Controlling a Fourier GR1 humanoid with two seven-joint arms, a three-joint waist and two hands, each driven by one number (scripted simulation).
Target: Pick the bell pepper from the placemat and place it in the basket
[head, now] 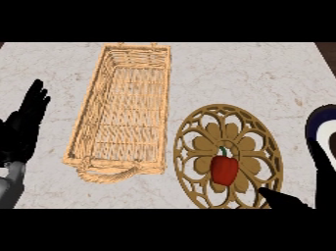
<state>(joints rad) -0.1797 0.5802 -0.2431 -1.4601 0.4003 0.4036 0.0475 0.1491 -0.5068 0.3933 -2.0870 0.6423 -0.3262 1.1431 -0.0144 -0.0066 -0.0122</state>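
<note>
A red bell pepper (225,169) with a green stem lies on the round, cut-out tan placemat (199,128) at the centre right of the counter. To its left stands a long wicker basket (89,127) with a rope handle at its near end; nothing is in it. My right hand (328,188) comes in at the lower right, a fingertip just right of and below the pepper, not touching it; most of the hand is cut off by the edge. My left hand (20,128) rests open, fingers up, at the left edge.
A dark blue plate (316,128) with a white and dark brown inside and a yellow thing on it sits at the right edge, partly behind my right hand. The counter's marble top (257,73) ends in dark wood at the far corners.
</note>
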